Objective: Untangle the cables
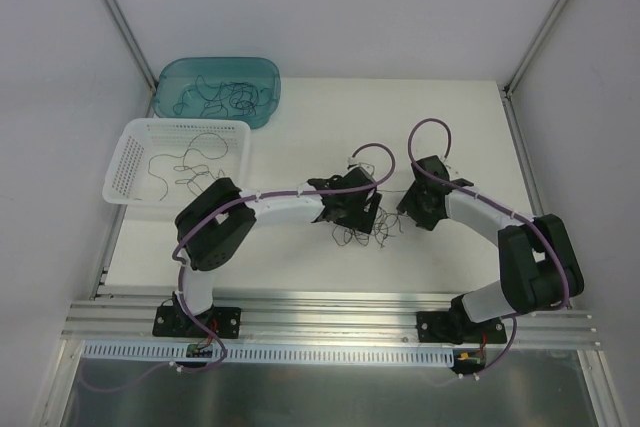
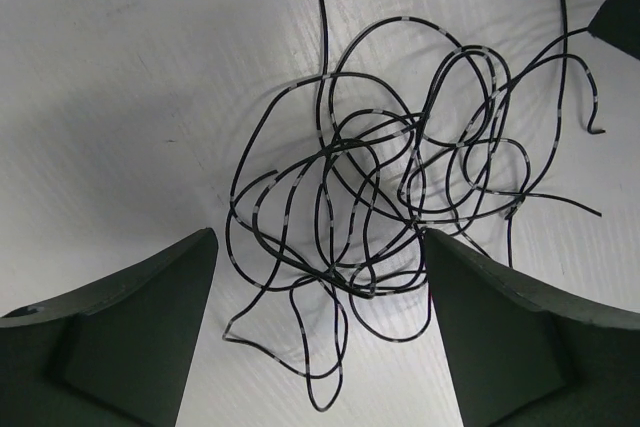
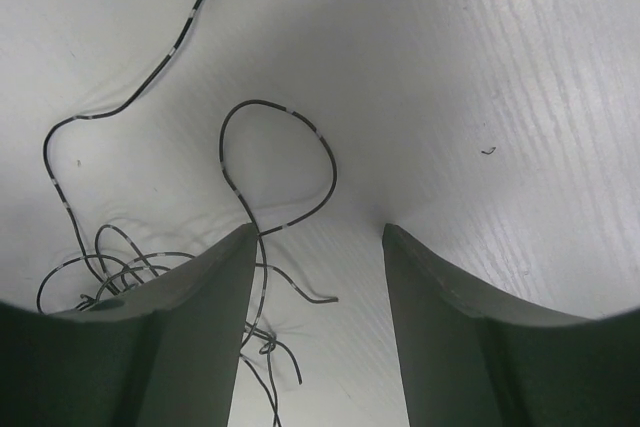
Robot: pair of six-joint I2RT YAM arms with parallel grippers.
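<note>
Roughly in the middle of the worktop (image 1: pixel 300 117), nearer its near edge, the cables (image 2: pixel 380 197) lie as one loose knot without clear long axis, ends curling outward. The left gripper (image 2: pixel 318 247) stands wide above it; the right gripper (image 3: pixel 320 237) is wide, empty, just beside.

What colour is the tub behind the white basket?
The tub is see-through teal; the top external view shows it best.

Tangled cables (image 1: pixel 362 234) on white table (image 1: pixel 330 127), between left arm (image 1: pixel 280 205) and right arm (image 1: pixel 480 212), more in teal bin (image 1: pixel 262 99) (also white basket (image 1: pixel 128 162))
</note>
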